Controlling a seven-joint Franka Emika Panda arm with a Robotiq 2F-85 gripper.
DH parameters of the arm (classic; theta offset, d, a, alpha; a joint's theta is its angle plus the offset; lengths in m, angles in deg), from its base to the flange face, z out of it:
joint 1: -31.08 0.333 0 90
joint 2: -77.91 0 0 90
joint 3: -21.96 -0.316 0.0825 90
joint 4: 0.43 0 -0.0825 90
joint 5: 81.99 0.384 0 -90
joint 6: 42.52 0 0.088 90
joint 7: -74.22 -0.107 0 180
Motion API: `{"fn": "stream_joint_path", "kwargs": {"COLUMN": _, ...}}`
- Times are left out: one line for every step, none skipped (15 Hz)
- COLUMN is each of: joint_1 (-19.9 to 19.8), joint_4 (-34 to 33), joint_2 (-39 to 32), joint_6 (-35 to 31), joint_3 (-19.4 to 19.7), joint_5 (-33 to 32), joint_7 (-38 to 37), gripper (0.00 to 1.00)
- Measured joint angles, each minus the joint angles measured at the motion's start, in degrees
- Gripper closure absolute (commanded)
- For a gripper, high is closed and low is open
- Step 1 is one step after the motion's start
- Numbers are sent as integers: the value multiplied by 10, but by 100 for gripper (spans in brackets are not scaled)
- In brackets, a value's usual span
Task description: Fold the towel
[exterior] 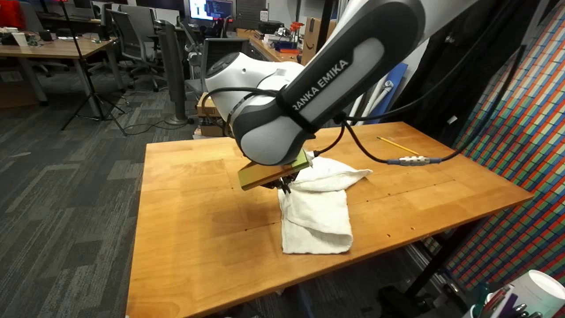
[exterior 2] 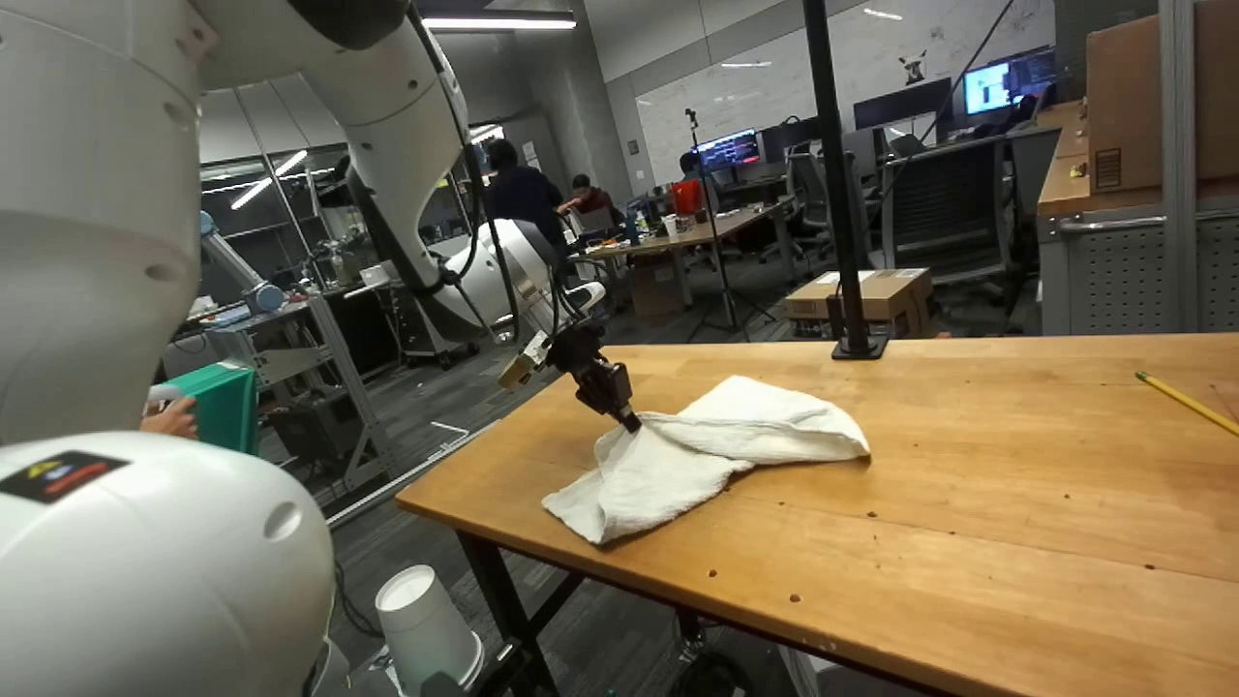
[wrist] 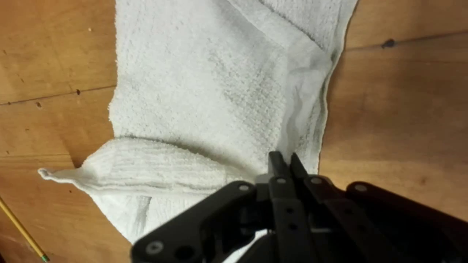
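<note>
The tbl [exterior: 190, 221] is under the arm [exterior: 326, 84], which reaches out & down, wrist bent. On tbl, the towel [exterior: 315, 221] lies part folded, rumpled at one end. The gripper [wrist: 286, 160] slants down nr towel edge, fingers almost tog., pinch of towel btwn. A pencil [exterior: 397, 145] lies apart.

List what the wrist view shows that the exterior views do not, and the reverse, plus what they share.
Only the wrist view: round, silvery pin heads on the black mechanical gripper, and the coarse, ribbed texture of the white cloth towel up close.

Only the exterior views: the white-and-dark-grey robot arm, the thin black tripod and the grey carpeted floor, all visible in both.

Shared: the towel, loosely folded on the brown wooden table, the gripper gripping the towel, and a slim yellow pencil.
</note>
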Motion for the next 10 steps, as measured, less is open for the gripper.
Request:
{"fn": "stream_joint_path", "kwargs": {"joint_1": 3, "joint_4": -21, "joint_2": -11, "joint_6": 2, "joint_3": 5, "joint_5": 0, "joint_7": 0, "gripper": 98}}
{"fn": "stream_joint_path", "kwargs": {"joint_1": 5, "joint_4": -44, "joint_2": -22, "joint_6": 4, "joint_3": 11, "joint_5": 0, "joint_7": 0, "gripper": 98}}
{"fn": "stream_joint_path", "kwargs": {"joint_1": 5, "joint_4": -69, "joint_2": -32, "joint_6": 6, "joint_3": 17, "joint_5": 0, "joint_7": 0, "gripper": 98}}
{"fn": "stream_joint_path", "kwargs": {"joint_1": 6, "joint_4": -97, "joint_2": -44, "joint_6": 7, "joint_3": 24, "joint_5": 0, "joint_7": 0, "gripper": 98}}
{"fn": "stream_joint_path", "kwargs": {"joint_1": 6, "joint_4": -123, "joint_2": -55, "joint_6": 8, "joint_3": 32, "joint_5": 0, "joint_7": 0, "gripper": 98}}
{"fn": "stream_joint_path", "kwargs": {"joint_1": 6, "joint_4": -152, "joint_2": -67, "joint_6": 9, "joint_3": 41, "joint_5": 0, "joint_7": 1, "gripper": 98}}
{"fn": "stream_joint_path", "kwargs": {"joint_1": 6, "joint_4": -178, "joint_2": -79, "joint_6": 10, "joint_3": 49, "joint_5": 0, "joint_7": 1, "gripper": 98}}
{"fn": "stream_joint_path", "kwargs": {"joint_1": 6, "joint_4": -203, "joint_2": -91, "joint_6": 11, "joint_3": 56, "joint_5": 0, "joint_7": 2, "gripper": 98}}
{"fn": "stream_joint_path", "kwargs": {"joint_1": 6, "joint_4": -225, "joint_2": -102, "joint_6": 12, "joint_3": 61, "joint_5": 0, "joint_7": 3, "gripper": 98}}
{"fn": "stream_joint_path", "kwargs": {"joint_1": 6, "joint_4": -244, "joint_2": -112, "joint_6": 13, "joint_3": 66, "joint_5": 0, "joint_7": 4, "gripper": 98}}
